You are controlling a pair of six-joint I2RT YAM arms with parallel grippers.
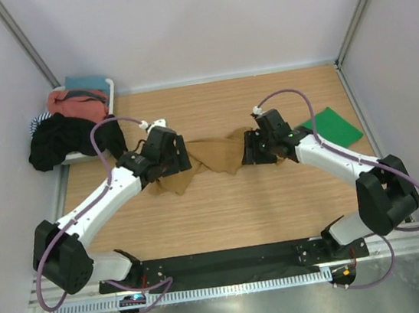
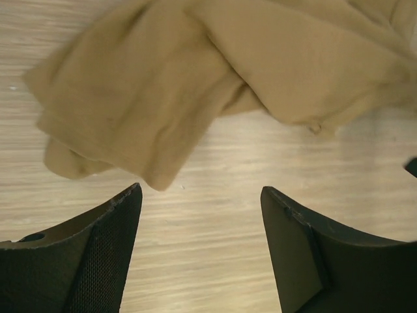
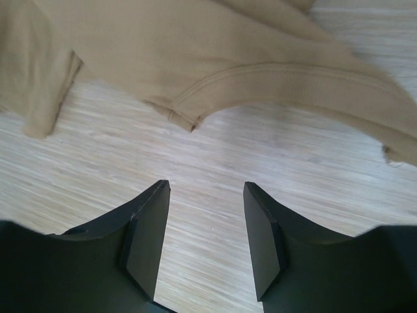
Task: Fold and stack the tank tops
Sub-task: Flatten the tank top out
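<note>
The tan tank top point(image 1: 208, 159) lies crumpled in the middle of the wooden table, between my two grippers. It fills the upper part of the left wrist view point(image 2: 215, 72) and of the right wrist view point(image 3: 215, 59), where a stitched hem shows. My left gripper point(image 1: 170, 162) is at its left end; its jaws point(image 2: 201, 192) are open and empty over bare wood just short of the cloth. My right gripper point(image 1: 253, 151) is at its right end, also open point(image 3: 206, 186) and empty. The green tank top point(image 1: 332, 126) lies folded flat at the right.
A white bin point(image 1: 108, 89) at the back left holds a heap of clothes: black point(image 1: 56, 138), coral point(image 1: 75, 103) and teal pieces. Grey walls with metal posts close in the table on three sides. Purple cables loop off both arms.
</note>
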